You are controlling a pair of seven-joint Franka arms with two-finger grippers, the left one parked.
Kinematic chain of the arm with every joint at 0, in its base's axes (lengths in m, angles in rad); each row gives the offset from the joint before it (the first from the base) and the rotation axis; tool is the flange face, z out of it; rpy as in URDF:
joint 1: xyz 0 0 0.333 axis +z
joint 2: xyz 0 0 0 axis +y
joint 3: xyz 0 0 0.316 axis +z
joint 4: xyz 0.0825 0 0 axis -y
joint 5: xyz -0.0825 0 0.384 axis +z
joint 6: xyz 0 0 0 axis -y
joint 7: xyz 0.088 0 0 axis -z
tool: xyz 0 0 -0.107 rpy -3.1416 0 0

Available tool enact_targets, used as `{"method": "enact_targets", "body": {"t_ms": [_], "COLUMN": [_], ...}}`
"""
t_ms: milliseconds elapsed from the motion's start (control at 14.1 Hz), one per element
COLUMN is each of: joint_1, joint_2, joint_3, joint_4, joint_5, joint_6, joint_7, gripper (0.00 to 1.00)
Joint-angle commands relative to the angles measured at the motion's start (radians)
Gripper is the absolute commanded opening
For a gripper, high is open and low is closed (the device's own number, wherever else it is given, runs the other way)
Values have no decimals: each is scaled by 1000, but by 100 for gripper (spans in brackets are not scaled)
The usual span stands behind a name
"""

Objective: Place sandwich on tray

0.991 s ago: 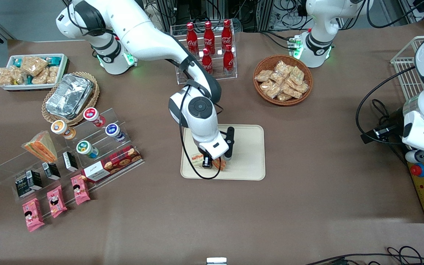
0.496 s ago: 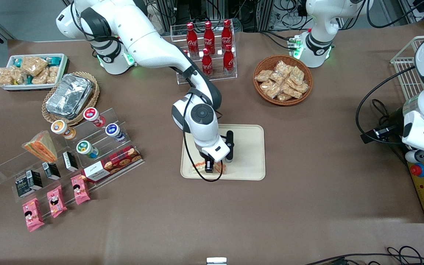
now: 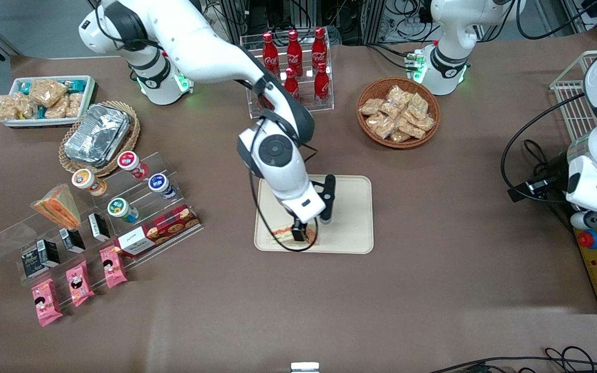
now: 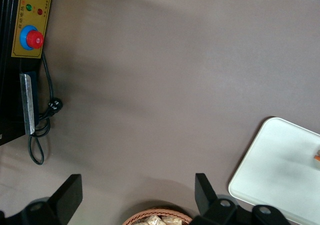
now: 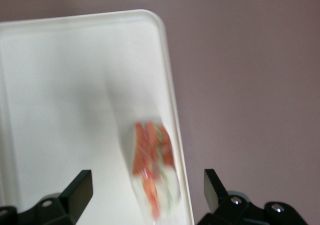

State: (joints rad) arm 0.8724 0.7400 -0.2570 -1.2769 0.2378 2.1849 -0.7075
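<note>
The sandwich [image 3: 282,233] [image 5: 152,172] lies in its clear wrap on the cream tray [image 3: 350,217] [image 5: 60,85], close to the rim nearest the front camera. Red-orange filling shows along its cut edge. My right gripper [image 3: 311,227] [image 5: 145,192] hangs well above it and stands open. Its fingers are spread wide above the wedge without touching it. In the front view the wrist hides part of the sandwich. A corner of the tray [image 4: 285,165] also shows in the left wrist view.
A second sandwich wedge [image 3: 57,204] rests on the acrylic shelf with cups and packets, toward the working arm's end. A cola bottle rack [image 3: 293,57] and a snack basket [image 3: 398,111] stand farther from the front camera than the tray. The foil container [image 3: 97,133] sits in a wicker basket.
The sandwich has gone from propped between the fingers to lying low on the tray. The wrist lifted a little.
</note>
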Motion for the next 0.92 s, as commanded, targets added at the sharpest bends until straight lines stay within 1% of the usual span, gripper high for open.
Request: {"method": "enact_targets", "body": {"t_ms": [0,142,283,425,566,708,850], "joint_1": [-52,-110,-199,-315,-406,-492,-536], "joint_2": [-140,-223,-290,-327,-369,-398,-413], "joint_3": [-33,-83,-87,-84,-84,-84,-105], "joint_4": [-45,-45,-45,-45,-45,-45,-45], "joint_5": [26,31,31,35,32,31,21], "joint_6": [-170,-293,-347,-393,-467,-479,-479], "joint_7": [167,241,260,258,260,261,263], "gripper": [99,99,99,99,99,99,99]}}
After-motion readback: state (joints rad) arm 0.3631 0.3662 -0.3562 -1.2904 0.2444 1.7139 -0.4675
